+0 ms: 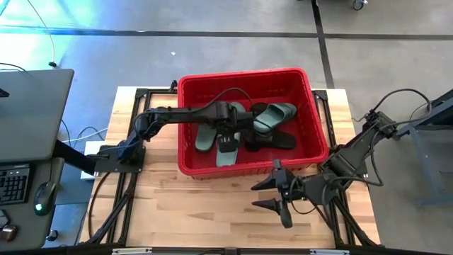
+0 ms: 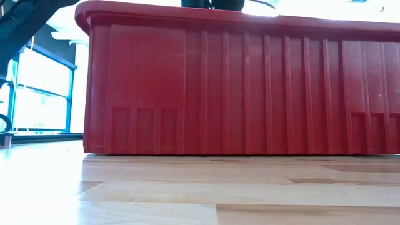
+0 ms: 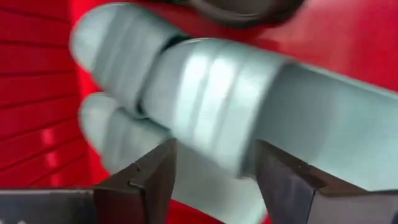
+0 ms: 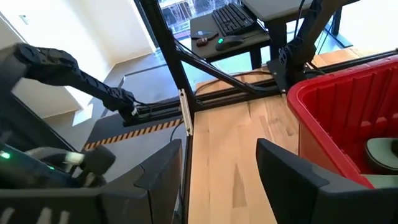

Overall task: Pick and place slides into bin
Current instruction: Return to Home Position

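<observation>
High view, bin: the bin (image 1: 205,168) is sitting mid-table, nearer the back edge than the front.
High view, contents: green slides (image 1: 272,115) and black slides (image 1: 279,142) are lying jumbled on the bin's floor. At least three green ones are showing. The left arm is covering part of the pile, so a full count is not possible.
High view, left gripper: the left gripper (image 1: 226,147) is hanging inside the bin's walls, directly over a green slide by the front wall.
High view, right gripper: the right gripper (image 1: 260,196) is waiting over bare wood between the bin and the table's front edge, toward the right corner, jaws spread and carrying nothing.
High view, table: the table (image 1: 184,212) is showing no slide outside the bin.
Low view: the bin's ribbed outer wall (image 2: 250,94) is filling the frame, standing flat on the wood. Its contents are hidden.
Left wrist view: the jaws are standing apart, released, pinching nothing. Overlapping green slides (image 3: 217,87) are lying just beyond the fingertips on the red floor.
Right wrist view: the jaws are parted and empty, looking across the wood to a bin corner (image 4: 348,112).
Progress: unloading is not yet complete. Judging by the frames, what is next is gripping a green slide with the left gripper and lifting it out of the bin.
</observation>
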